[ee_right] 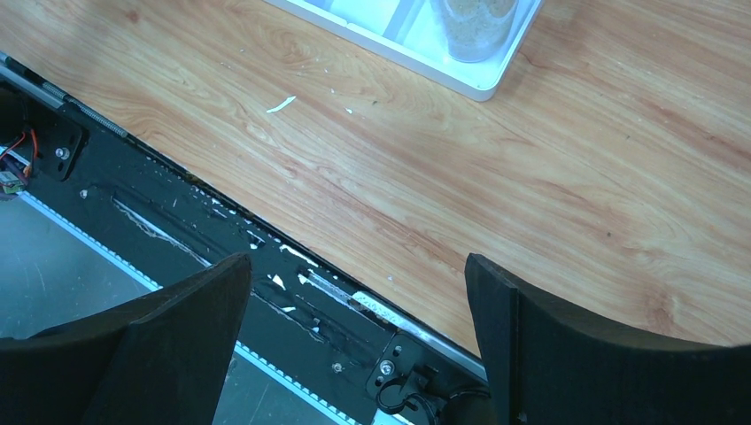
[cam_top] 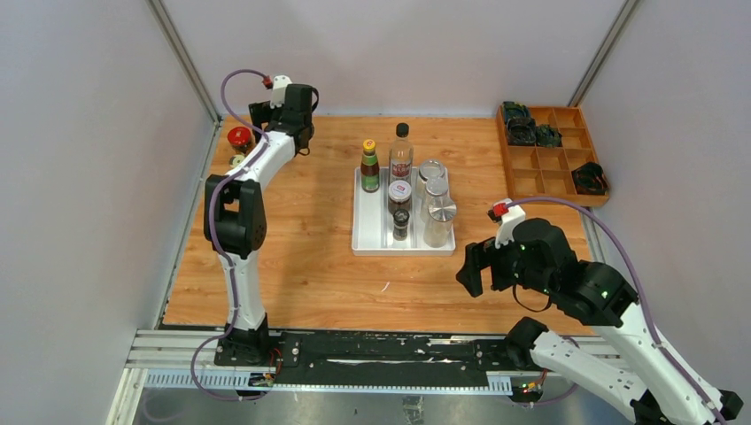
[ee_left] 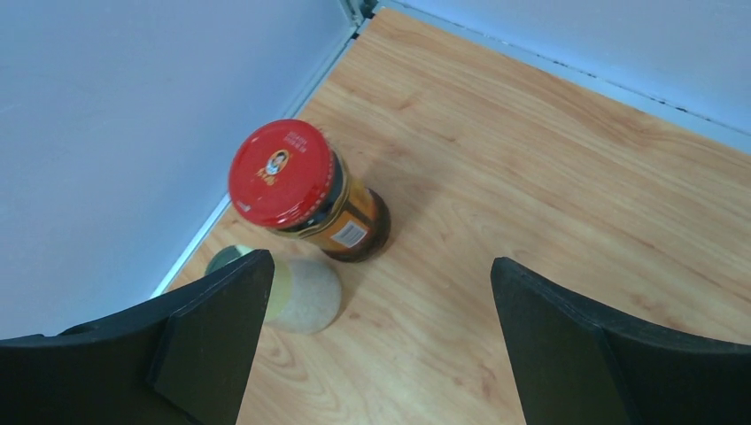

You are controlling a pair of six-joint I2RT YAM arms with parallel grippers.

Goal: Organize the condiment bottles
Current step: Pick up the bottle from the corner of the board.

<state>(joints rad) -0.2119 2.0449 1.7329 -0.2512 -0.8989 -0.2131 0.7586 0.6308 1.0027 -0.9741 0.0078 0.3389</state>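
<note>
A white tray in the middle of the table holds a tall black-capped clear bottle, a yellow-capped green-labelled bottle, three silver-lidded clear jars, a white-lidded jar and a small dark shaker. A red-lidded jar stands at the far left by the wall, also in the left wrist view, with a small pale shaker beside it. My left gripper is open and empty, just short of the jar, its left finger partly hiding the shaker. My right gripper is open and empty over the table's near edge.
A wooden compartment box with dark green-black objects sits at the back right. Grey walls close in the left, back and right sides. The tray's near corner and one sand-filled jar show in the right wrist view. A black rail runs along the front.
</note>
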